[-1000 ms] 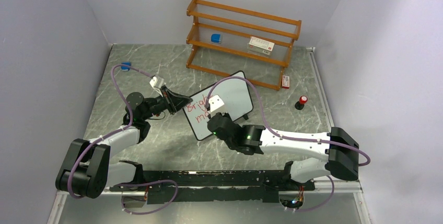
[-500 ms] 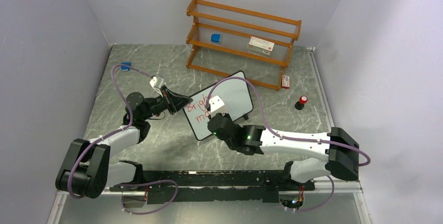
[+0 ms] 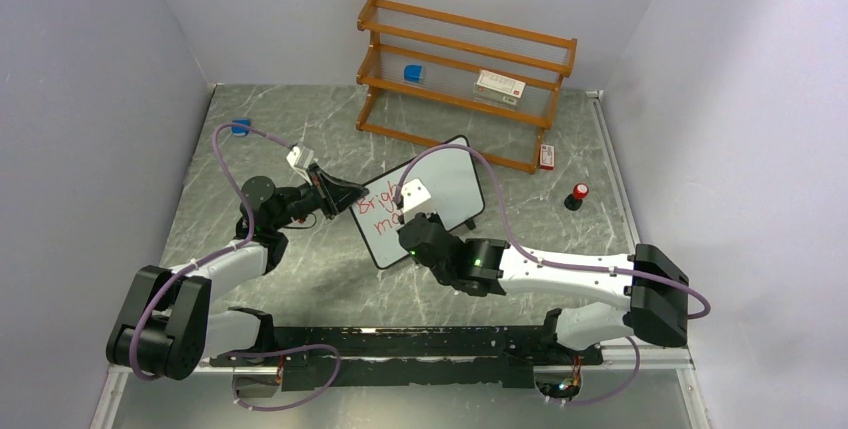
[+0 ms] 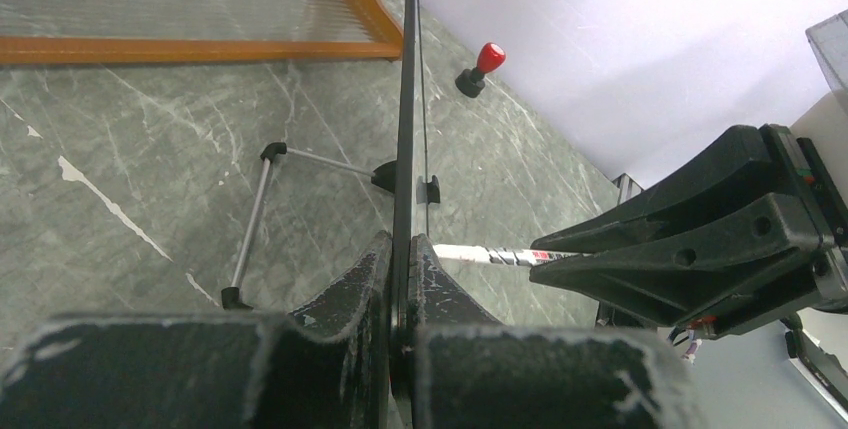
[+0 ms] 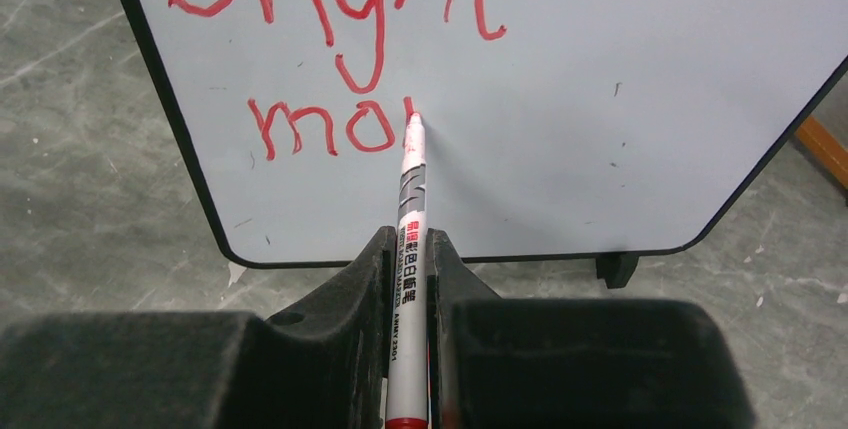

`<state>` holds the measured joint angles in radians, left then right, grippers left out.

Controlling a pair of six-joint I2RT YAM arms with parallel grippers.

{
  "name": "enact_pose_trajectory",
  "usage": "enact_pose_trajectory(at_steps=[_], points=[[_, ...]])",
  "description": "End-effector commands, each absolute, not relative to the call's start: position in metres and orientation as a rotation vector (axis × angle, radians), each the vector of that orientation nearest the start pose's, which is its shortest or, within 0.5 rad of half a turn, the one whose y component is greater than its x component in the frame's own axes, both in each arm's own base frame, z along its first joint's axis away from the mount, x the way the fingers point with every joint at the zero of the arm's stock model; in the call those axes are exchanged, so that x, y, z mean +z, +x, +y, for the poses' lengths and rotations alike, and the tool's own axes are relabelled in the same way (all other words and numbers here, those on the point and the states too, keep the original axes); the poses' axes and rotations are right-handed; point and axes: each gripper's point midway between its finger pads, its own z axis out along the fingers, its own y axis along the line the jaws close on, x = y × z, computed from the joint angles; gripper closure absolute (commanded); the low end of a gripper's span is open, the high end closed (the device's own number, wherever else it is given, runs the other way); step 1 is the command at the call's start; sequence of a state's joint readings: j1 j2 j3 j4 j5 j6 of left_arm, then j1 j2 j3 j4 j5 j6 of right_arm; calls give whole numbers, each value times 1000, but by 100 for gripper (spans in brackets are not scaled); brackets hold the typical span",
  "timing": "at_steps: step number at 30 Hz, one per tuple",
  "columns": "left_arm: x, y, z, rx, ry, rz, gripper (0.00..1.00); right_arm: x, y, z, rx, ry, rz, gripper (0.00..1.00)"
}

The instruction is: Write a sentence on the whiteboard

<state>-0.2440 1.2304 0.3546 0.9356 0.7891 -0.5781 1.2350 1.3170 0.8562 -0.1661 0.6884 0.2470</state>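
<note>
Whiteboard (image 3: pixel 452 184), where is it found?
— Stood upright on the marble table (image 3: pixel 300 269); its edge is clamped by the left gripper (image 4: pixel 400 257).
— Right gripper (image 5: pixel 408 249)?
— Closed on a red marker (image 5: pixel 411 199), tip pressed to the board after "mo".

Bright, even light; blurred near foregrounds.

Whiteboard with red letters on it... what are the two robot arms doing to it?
The left arm has its jaws shut on the edge of the whiteboard, holding it steady. The right arm has its jaws shut on a red marker, and the tip touches the board just after "mo" on the second line, under the word "Bright". The sentence is not finished yet.
</note>
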Motion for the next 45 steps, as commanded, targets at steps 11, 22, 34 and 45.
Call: enact_pose_trajectory(at_steps=[11,22,34,45], points=[[200,273,-219,-1233,476,1571,95,161,224,287,167,-551,1946,100],[199,274,-218,-1227,467,1579,95,138,212,280,157,-601,2020,100],[198,274,-219,-1233,468,1581,95,146,216,286,179,-583,1990,100],[198,273,-219,-1242,469,1580,95,170,226,294,203,-537,1916,100]])
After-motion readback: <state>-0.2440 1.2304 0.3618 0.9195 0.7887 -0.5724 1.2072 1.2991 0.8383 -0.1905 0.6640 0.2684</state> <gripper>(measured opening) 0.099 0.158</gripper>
